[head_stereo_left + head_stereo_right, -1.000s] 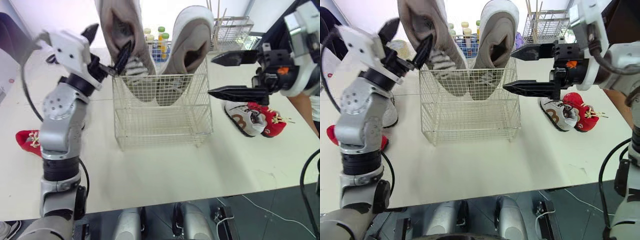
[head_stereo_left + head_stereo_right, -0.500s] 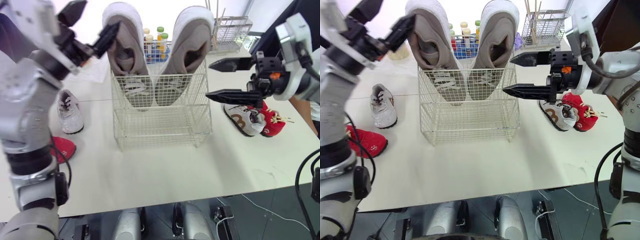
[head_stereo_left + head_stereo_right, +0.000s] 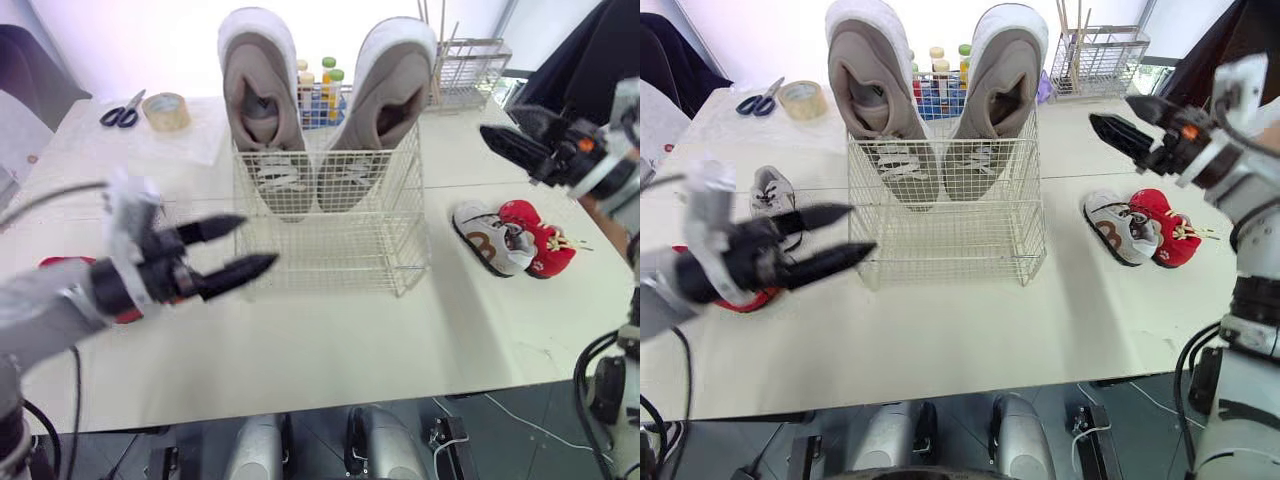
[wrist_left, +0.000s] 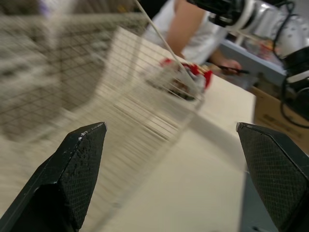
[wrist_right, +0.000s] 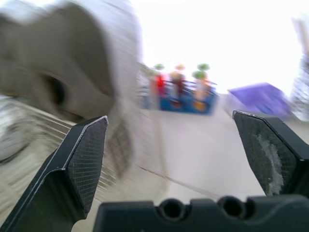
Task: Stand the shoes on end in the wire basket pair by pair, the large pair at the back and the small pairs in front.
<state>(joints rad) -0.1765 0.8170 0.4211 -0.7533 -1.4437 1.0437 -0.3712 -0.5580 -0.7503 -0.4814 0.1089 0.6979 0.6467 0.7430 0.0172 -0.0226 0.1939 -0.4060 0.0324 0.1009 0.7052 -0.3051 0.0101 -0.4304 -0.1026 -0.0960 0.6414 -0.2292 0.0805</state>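
Big grey pair (image 3: 262,110) stood on end far in the wire basket (image 3: 330,250), small shoes (image 3: 490,238) lay out on the surface (image 3: 400,350), left pincer (image 3: 258,242) and right pincer (image 3: 1110,110) spread, empty.

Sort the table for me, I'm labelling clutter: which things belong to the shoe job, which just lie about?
Job: wire basket; large grey pair standing in it; right white shoe; right red shoe; left white shoe; left red shoe.
Lying about: scissors; tape roll; bottles; wire rack behind.

large beige pair (image 3: 262,110) stands toe-down in wire basket (image 3: 330,250); perhaps four small shoes (image 3: 1127,228) lie outside.
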